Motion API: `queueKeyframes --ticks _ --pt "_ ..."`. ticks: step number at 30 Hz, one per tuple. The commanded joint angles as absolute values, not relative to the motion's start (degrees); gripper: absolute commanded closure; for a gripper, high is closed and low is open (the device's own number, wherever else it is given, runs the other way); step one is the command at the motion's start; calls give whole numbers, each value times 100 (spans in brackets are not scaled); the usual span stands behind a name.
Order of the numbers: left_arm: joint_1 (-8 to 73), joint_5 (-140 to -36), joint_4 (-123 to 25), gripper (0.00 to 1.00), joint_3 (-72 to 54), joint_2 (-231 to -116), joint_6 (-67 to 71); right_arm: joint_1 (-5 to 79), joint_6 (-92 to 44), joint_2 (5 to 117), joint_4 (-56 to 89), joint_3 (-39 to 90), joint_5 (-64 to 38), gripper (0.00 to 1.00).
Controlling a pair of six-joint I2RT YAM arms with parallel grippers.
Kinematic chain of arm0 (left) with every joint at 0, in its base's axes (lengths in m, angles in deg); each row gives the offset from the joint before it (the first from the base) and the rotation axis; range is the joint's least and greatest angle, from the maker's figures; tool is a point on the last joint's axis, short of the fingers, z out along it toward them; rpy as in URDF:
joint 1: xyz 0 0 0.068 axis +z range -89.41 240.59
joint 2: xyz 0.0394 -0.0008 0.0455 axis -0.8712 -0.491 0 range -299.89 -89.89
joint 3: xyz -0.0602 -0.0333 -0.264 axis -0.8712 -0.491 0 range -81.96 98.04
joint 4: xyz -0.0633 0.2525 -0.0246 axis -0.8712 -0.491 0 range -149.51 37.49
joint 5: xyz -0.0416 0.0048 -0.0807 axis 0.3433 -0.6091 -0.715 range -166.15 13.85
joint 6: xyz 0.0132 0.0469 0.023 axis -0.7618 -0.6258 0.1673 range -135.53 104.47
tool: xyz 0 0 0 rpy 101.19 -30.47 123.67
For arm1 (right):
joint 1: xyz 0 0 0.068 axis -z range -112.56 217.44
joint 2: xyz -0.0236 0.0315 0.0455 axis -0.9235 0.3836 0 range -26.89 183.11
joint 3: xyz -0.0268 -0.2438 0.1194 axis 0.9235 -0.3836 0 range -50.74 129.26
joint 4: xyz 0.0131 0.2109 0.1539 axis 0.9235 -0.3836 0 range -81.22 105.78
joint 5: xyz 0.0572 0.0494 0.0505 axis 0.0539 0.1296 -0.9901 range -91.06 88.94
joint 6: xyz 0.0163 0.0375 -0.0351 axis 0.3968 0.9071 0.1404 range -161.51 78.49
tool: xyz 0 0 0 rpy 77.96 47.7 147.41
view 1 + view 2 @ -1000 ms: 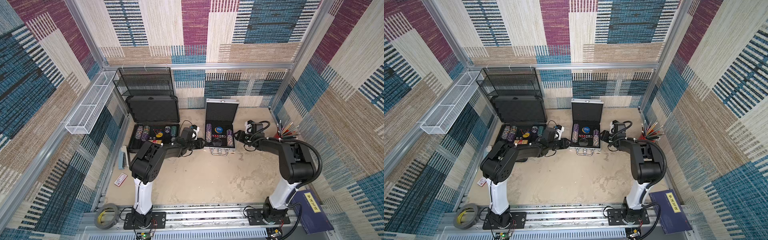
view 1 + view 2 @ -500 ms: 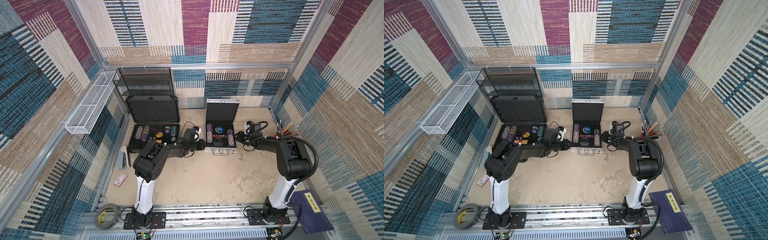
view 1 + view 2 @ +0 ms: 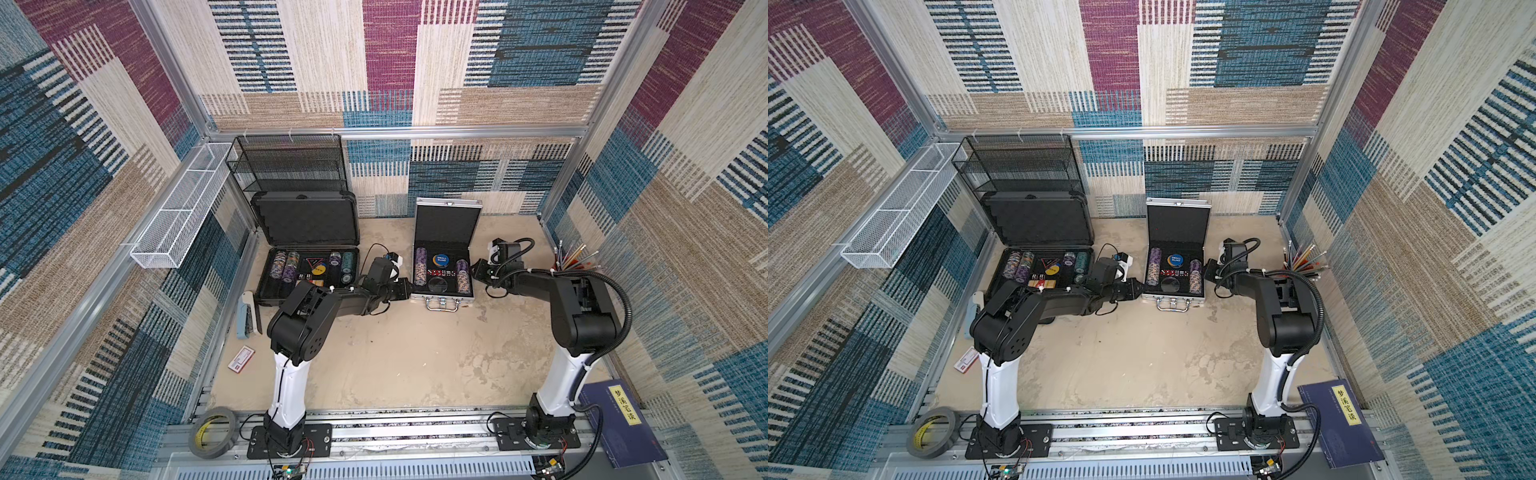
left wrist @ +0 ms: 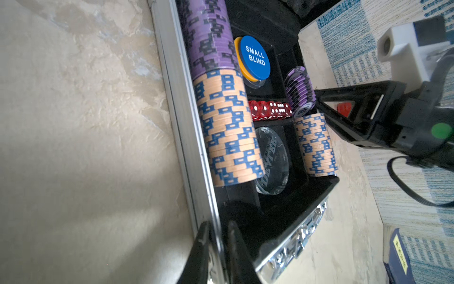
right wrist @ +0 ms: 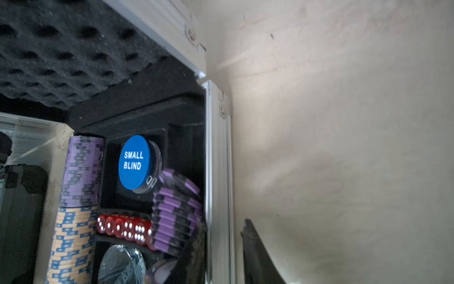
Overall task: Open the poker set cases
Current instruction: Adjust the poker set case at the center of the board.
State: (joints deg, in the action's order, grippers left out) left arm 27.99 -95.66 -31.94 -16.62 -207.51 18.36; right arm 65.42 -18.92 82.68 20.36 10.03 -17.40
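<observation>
Left gripper (image 3: 409, 291) has hardly moved since a second ago: it still sits at the 8 o'clock corner of the silver case (image 3: 448, 222). My right gripper (image 3: 478, 268) has barely shifted and is parked at that case's 3 o'clock side. Silver case is at 12 o'clock on the table, dark grey case (image 3: 307, 218) at 10 o'clock. Both lids stand upright on the far edge, so they hold open (task looks done to me). Left wrist view shows what the top views hide: my left fingers (image 4: 204, 248) are nearly together, pinching the silver case's side wall, probably to keep the base from sliding. Right wrist view gives both fingers, one on each side of the opposite wall. They are a little apart, but I can't tell whether they are closing. Only the top views show both cases at once.
</observation>
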Motion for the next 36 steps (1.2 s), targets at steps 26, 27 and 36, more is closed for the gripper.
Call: queueKeyframes --ticks 26,27,36 --pt "2568 -9753 -2983 82 -1633 -20687 2233 6533 -2325 9202 1705 2396 -1909 93" --pt "2587 -9735 -3002 82 -1630 -20674 2215 6526 -2325 9184 1700 2396 -1883 92" --pt "2824 -9480 -3494 76 -1610 -20292 1709 6541 -2484 8936 1404 2732 -1417 70"
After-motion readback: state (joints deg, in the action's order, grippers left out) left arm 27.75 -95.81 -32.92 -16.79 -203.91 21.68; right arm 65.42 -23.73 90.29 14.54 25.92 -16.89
